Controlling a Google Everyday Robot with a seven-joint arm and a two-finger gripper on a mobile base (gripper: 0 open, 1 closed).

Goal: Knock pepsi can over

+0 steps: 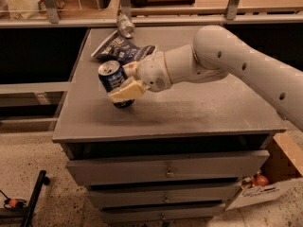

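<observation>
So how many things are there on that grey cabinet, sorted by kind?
Drink cans: 2, the pepsi can, tilted in the gripper over the left side of the cabinet top, and a silvery can at the back edge.
Chip bags: 1, the dark blue chip bag behind the gripper.
Total: 3

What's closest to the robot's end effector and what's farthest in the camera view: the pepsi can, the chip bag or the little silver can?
1. pepsi can: gripped by the end effector, over the left side of the table.
2. chip bag: just behind it, lying flat.
3. silver can: farthest, at the table's back edge.
</observation>
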